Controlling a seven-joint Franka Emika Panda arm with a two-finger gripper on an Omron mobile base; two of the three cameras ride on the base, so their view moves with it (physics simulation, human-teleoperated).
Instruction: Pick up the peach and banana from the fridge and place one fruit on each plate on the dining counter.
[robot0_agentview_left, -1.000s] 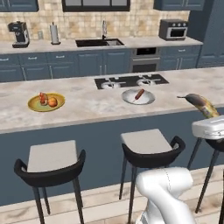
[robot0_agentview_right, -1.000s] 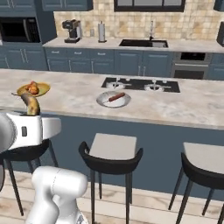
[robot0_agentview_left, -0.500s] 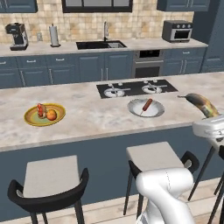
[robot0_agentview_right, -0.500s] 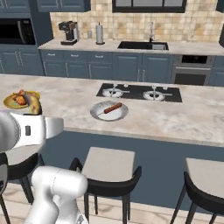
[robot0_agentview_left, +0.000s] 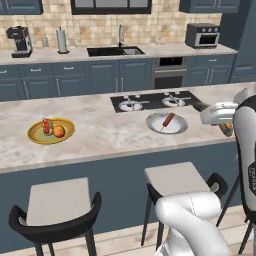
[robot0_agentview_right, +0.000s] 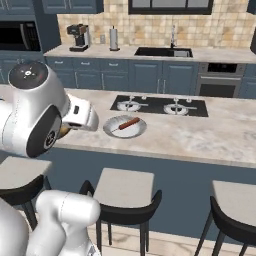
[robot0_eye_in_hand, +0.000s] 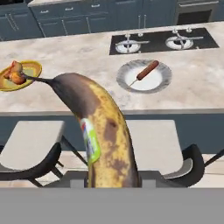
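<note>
While the hand (robot0_agentview_left: 227, 120) grips the banana (robot0_eye_in_hand: 103, 131), the peach (robot0_agentview_left: 59, 131) rests on the yellow plate (robot0_agentview_left: 37, 136).

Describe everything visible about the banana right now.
The banana is long, curved and yellow, heavily mottled brown, with a dark stem end and a small sticker on its side. In the hand view it rises from the gripper, stem pointing toward the yellow plate. It is held in the air, short of the dining counter.

Your hand view cuts off the lower end of the brown-mottled yellow banana (robot0_eye_in_hand: 103, 135), with the jaws showing on either side. In your left base view, the arm covers most of it, leaving its dark tip (robot0_agentview_left: 198, 106) exposed.
</note>
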